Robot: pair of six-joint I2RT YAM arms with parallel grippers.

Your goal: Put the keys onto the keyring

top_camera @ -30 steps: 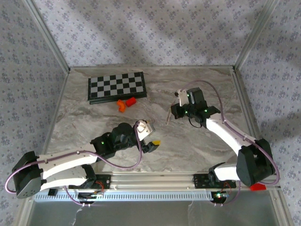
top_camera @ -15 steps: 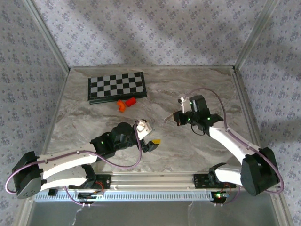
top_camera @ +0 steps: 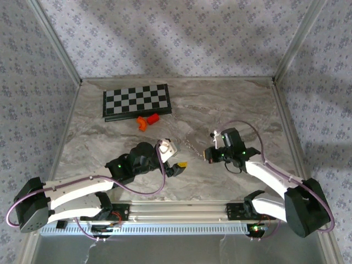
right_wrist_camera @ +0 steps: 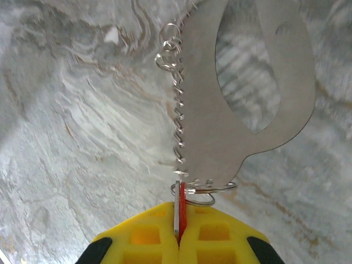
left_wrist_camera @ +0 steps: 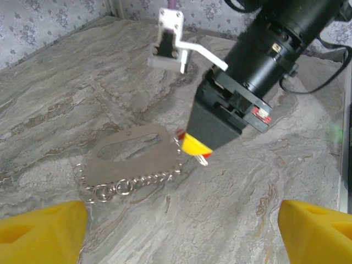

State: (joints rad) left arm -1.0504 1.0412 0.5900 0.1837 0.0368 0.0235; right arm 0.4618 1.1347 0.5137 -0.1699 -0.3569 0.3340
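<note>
Right gripper (right_wrist_camera: pixel 179 234), shut on keyring (right_wrist_camera: pixel 182 197), is brought down toward the table's front edge — left gripper (left_wrist_camera: pixel 179 234) held wide — two-arm work made easier.

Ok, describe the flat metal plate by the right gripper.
The plate is thin, dull grey metal with one oblong cutout, apparently lying flat on the marble table. A chain of small silver rings runs along one edge. A wire ring at its corner meets the red tag pinched in the right gripper.
</note>
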